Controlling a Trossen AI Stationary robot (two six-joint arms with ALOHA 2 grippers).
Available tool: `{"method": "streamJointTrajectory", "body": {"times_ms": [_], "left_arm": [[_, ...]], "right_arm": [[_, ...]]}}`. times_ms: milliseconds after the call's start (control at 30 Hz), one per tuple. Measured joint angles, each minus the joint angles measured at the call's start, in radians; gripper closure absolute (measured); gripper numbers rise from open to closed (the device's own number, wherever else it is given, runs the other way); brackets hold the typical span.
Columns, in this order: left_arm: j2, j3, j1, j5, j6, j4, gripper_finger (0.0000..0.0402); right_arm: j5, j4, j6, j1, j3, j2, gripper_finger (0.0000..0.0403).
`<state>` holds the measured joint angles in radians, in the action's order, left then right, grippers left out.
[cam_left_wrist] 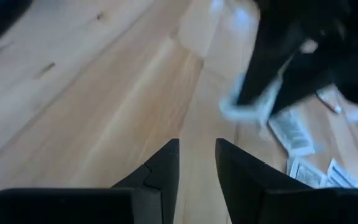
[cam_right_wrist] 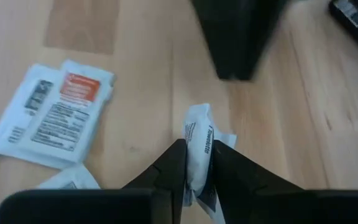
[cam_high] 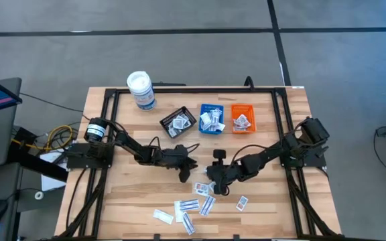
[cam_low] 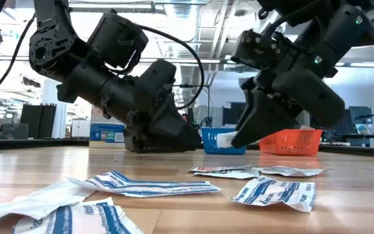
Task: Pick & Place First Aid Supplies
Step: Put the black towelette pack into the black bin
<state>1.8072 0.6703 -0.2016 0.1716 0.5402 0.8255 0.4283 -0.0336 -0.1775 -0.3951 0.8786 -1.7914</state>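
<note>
Several first aid supplies, small flat white packets (cam_high: 187, 206), lie loose on the wooden table near its front edge; more fill the black tray (cam_high: 177, 123), blue tray (cam_high: 211, 118) and orange tray (cam_high: 242, 119). My right gripper (cam_right_wrist: 197, 163) is shut on one white packet (cam_right_wrist: 197, 134) just above the loose ones at the table's middle, also seen in the low view (cam_low: 225, 139). My left gripper (cam_left_wrist: 196, 163) hovers beside it, to its left over bare wood, open with a narrow gap and nothing between its fingers. My right gripper pinches the crumpled white packet between its two fingers, by the packet's lower part (cam_right_wrist: 197, 167). The fingers slant down from the table's right. The packet sticks out past the fingertips and is lifted clear of the table (cam_low: 225, 139).
A white round canister (cam_high: 141, 90) with a blue label stands at the far left. Loose packets (cam_low: 147, 186) lie before the grippers, one with red print (cam_right_wrist: 53, 115) close to my right gripper. The two grippers stand close together at the table's middle.
</note>
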Motion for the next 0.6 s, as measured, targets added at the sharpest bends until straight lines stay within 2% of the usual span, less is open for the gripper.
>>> {"method": "streamJointTrajectory", "body": {"times_ms": [100, 267, 600], "left_arm": [[0.0, 0.0, -0.002, -0.024, 0.011, 0.016, 0.0298], [0.0, 0.0, -0.001, -0.095, 0.026, 0.033, 0.0298], [0.0, 0.0, -0.003, -0.059, -0.033, 0.062, 0.0298]], "right_arm": [[0.016, 0.038, 0.071, -0.009, 0.0, -0.018, 0.0333], [0.108, 0.072, 0.117, -0.016, 0.0, -0.031, 0.0333], [0.103, 0.136, 0.1, -0.013, 0.0, -0.03, 0.0333]]}}
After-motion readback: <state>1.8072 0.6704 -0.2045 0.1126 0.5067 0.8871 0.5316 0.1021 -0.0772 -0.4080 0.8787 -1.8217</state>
